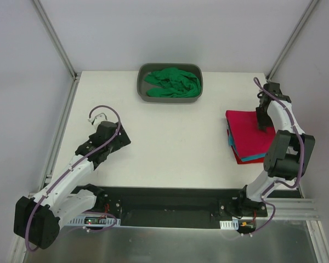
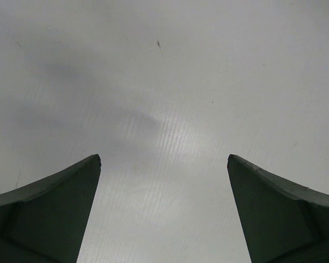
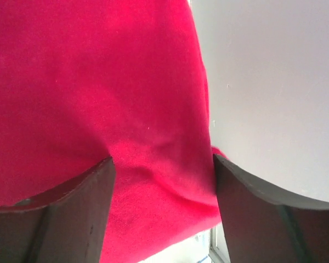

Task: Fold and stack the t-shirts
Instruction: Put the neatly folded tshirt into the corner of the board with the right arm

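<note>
On the right of the table lies a folded stack of t-shirts: a crimson-pink one [image 1: 247, 131] on top, a teal edge [image 1: 253, 158] under it and a red edge [image 1: 241, 160] at the bottom. A bright green t-shirt [image 1: 174, 81] lies crumpled in the grey tub. My right gripper [image 1: 261, 121] is open at the stack's right edge. In the right wrist view its jaws [image 3: 163, 159] stand apart on either side of a small rise in the crimson-pink t-shirt [image 3: 93, 82], not pinching it. My left gripper [image 1: 120, 141] hangs wide open over bare table [image 2: 164, 158].
The grey tub [image 1: 142, 93] stands at the back middle of the white table [image 1: 170, 142]. Metal frame posts and pale walls close in both sides. A black base plate [image 1: 170, 200] runs along the near edge between the arm bases.
</note>
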Controlling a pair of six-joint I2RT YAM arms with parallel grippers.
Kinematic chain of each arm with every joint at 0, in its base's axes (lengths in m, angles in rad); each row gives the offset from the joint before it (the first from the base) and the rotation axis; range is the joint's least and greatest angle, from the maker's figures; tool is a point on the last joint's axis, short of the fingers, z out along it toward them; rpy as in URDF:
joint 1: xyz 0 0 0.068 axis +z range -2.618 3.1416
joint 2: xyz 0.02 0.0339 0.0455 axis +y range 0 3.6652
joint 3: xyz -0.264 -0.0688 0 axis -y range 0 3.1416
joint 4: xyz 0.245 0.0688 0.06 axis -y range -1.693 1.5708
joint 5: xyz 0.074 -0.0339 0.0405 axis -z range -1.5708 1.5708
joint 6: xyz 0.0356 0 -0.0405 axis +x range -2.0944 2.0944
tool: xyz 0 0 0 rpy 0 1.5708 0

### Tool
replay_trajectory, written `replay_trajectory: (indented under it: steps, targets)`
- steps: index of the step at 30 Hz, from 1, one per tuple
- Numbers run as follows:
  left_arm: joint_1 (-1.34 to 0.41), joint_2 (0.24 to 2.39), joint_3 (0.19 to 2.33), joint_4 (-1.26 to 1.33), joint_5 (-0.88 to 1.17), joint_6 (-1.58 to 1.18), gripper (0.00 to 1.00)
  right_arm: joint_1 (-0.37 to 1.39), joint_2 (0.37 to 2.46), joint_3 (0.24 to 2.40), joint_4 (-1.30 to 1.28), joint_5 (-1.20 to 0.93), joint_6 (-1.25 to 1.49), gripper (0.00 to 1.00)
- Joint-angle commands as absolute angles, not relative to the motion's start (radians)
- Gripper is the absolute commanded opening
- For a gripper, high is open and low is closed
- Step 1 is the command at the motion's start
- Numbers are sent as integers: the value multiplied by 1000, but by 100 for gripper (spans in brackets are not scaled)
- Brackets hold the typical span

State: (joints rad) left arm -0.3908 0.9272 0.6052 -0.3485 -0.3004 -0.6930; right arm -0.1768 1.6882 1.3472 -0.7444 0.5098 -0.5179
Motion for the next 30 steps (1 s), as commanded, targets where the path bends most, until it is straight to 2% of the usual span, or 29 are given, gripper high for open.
replay_trajectory:
  steps: [1,3,4,6,9,12,17,26,30]
  targets:
    - [-380,894,592,-347,-324,-696,99,-195,1666,1419,-771,565,-390,80]
    - [-382,885,589,-347,-318,-695,99,-198,1646,1437,-779,575,-358,95]
    - [-382,881,588,-347,-318,-695,99,-202,1631,1445,-785,592,-330,96]
    - [-382,868,583,-348,-316,-696,99,-222,1602,1466,-813,594,-269,96]
    - [-380,853,577,-347,-310,-699,99,-271,1533,1464,-845,395,-148,96]
    - [-380,851,577,-347,-299,-701,99,-333,1436,1353,-792,110,-43,96]
    - [-380,859,580,-345,-275,-706,99,-419,1309,1126,-602,-124,69,96]
    - [-380,874,581,-345,-270,-700,99,-517,1408,1057,-575,-32,37,96]
    - [-380,877,589,-345,-250,-700,99,-526,1399,1022,-514,-158,40,96]
